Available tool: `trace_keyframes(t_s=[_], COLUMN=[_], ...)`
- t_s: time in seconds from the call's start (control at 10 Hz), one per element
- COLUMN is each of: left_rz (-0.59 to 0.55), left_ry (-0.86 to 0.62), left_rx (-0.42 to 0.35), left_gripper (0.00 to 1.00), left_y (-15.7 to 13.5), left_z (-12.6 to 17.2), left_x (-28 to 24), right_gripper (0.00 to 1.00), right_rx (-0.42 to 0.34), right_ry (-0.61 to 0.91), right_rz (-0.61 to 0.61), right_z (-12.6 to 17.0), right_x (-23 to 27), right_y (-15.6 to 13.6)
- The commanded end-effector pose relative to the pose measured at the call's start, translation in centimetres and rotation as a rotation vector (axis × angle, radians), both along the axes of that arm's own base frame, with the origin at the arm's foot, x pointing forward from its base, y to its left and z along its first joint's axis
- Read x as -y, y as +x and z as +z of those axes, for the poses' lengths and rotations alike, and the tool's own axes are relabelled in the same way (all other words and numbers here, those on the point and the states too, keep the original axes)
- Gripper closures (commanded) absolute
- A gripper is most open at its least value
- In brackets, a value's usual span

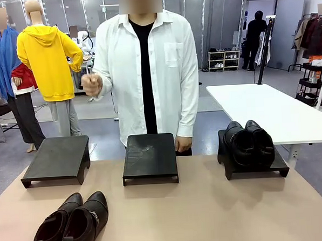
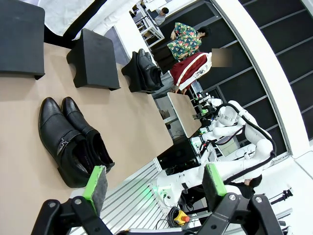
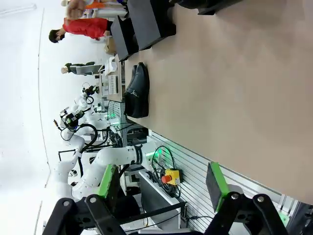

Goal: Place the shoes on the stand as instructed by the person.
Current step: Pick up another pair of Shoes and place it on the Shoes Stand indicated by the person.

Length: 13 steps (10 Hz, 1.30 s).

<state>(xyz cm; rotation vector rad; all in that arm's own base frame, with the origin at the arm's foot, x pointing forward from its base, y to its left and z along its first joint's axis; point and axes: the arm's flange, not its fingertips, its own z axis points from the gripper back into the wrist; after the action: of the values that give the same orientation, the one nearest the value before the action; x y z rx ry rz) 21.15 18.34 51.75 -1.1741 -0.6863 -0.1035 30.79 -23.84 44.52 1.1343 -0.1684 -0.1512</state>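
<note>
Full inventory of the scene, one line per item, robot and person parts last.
table: one, tan, under everything.
stands: three, black, in a row at the far side: left stand, middle stand, right stand.
ankle-high shoes: one pair, black, buckled, on the table near the front left.
lower-cut shoes: one pair, black, on the right stand.
white table: one, behind on the right.
person: one, white shirt over black top, at the far side, raised hand closed in a fist.
left gripper: black, green pads, open, holding nothing.
right gripper: same, open, holding nothing.
</note>
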Motion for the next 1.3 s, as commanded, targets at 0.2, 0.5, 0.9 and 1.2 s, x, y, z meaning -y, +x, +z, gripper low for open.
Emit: trace_keyframes(t_s=[0.2, 0.5, 0.9, 1.2], left_rz=[-0.011, -0.011, -0.011, -0.011], left_ry=[-0.008, -0.008, -0.008, -0.008], left_rx=[0.025, 0.025, 0.025, 0.025], left_gripper=[0.00, 0.00, 0.00, 0.00], left_y=[0.10, 0.10, 0.10, 0.10], left_z=[0.31, 0.31, 0.31, 0.31], left_x=[-0.18, -0.18, -0.18, -0.18], right_gripper=[0.09, 0.09, 0.09, 0.09], right_rx=[0.001, 0.001, 0.001, 0.001], right_ry=[-0.023, -0.023, -0.023, -0.023], right_rz=[0.006, 0.006, 0.006, 0.006], right_z=[0.12, 0.12, 0.12, 0.12], right_x=[0.03, 0.03, 0.03, 0.03], right_y=[-0.25, -0.25, -0.25, -0.25])
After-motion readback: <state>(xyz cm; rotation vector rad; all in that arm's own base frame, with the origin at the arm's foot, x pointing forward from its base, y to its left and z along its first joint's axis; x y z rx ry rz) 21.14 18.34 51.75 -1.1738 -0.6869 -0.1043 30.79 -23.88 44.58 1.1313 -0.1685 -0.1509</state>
